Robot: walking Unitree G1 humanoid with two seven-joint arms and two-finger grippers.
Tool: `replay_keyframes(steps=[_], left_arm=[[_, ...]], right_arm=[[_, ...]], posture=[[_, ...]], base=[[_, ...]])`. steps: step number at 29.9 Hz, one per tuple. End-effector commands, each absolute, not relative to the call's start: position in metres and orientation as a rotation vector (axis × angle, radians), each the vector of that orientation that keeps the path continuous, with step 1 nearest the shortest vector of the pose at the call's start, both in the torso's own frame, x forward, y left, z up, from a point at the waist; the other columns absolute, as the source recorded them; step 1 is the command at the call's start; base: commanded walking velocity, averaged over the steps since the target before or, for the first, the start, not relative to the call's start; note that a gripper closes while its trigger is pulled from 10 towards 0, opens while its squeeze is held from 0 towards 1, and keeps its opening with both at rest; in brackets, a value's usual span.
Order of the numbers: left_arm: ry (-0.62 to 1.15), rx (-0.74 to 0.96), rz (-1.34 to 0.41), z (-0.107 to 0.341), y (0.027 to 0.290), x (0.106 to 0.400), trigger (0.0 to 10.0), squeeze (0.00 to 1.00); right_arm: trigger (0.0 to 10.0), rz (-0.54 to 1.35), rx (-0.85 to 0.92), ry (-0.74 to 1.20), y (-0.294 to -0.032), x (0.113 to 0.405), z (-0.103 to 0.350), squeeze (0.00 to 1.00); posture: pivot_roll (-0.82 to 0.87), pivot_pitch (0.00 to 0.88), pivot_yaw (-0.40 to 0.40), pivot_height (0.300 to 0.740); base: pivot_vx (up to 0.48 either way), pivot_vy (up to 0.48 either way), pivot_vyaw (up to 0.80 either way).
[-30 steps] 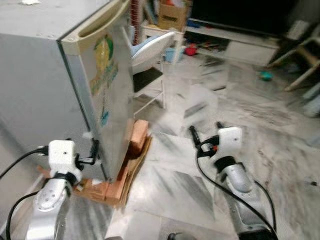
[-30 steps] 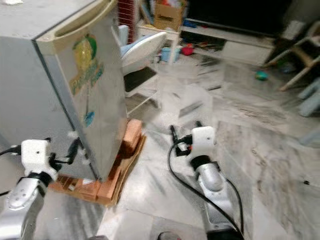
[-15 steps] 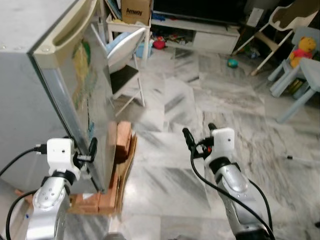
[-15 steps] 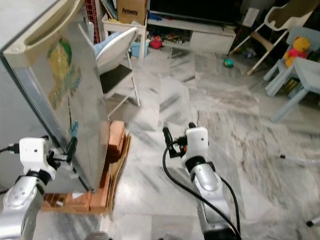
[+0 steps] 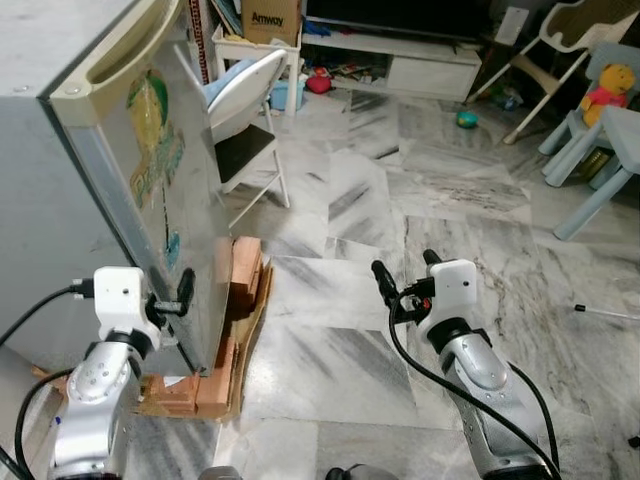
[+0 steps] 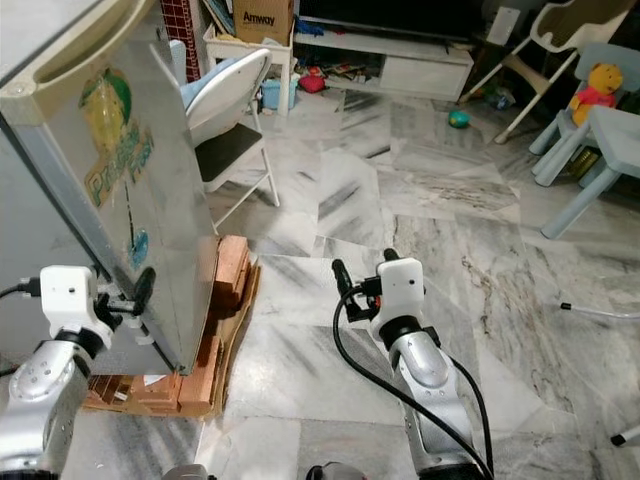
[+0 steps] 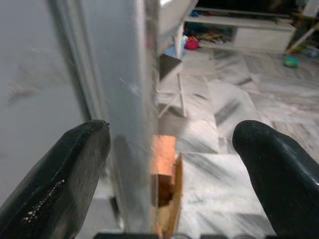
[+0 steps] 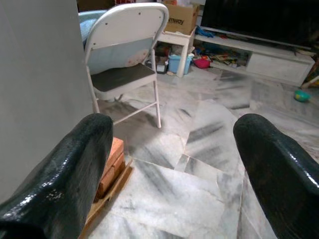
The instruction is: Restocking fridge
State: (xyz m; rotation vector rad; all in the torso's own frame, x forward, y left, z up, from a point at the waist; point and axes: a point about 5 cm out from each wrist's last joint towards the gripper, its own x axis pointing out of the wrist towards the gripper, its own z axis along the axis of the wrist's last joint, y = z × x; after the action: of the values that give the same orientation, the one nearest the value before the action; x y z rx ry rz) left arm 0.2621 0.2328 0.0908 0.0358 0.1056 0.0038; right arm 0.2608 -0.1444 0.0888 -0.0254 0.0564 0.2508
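Observation:
A small grey fridge (image 5: 150,190) stands at the left with its door shut, a yellow-green sticker on the door front. It rests on bricks (image 5: 243,278) and flattened cardboard. My left gripper (image 7: 172,132) is open at the fridge's lower front corner, and in the left wrist view its fingers (image 7: 60,179) sit either side of the door's edge. To the right, my right gripper (image 5: 405,272) is open and holds nothing, low over the marble floor (image 5: 330,350). In the right wrist view it points toward the folding chair (image 8: 124,55).
A white folding chair (image 5: 245,110) stands just beyond the fridge. Behind it are a cardboard box (image 5: 272,18) and a low TV cabinet (image 5: 425,70). A green ball (image 5: 467,120), blue child's furniture (image 5: 600,150) and a yellow soft toy (image 5: 612,85) sit at the far right.
The whole picture has swung and sharpened, so the camera moved. Both grippers keep about the same places, the left at the fridge corner and the right over the floor.

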Motion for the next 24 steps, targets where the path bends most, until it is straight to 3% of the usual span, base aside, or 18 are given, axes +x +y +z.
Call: replay_keyframes(steps=[1, 24], left_arm=[[0.112, 0.047, 0.007, 0.091, 0.235, 0.267, 10.0, 0.00], [0.033, 0.086, 0.018, 0.115, 0.238, 0.319, 10.0, 0.00]], right_arm=[[10.0, 0.247, -0.028, 0.061, -0.149, 0.258, 0.091, 0.00], [10.0, 0.212, -0.051, 0.163, -0.165, 0.234, 0.078, 0.00]], posture=[[0.07, 0.092, -0.088, 0.740], [0.04, 0.125, -0.088, 0.740]], base=[[0.000, 0.000, 0.00], [0.000, 0.000, 0.00]])
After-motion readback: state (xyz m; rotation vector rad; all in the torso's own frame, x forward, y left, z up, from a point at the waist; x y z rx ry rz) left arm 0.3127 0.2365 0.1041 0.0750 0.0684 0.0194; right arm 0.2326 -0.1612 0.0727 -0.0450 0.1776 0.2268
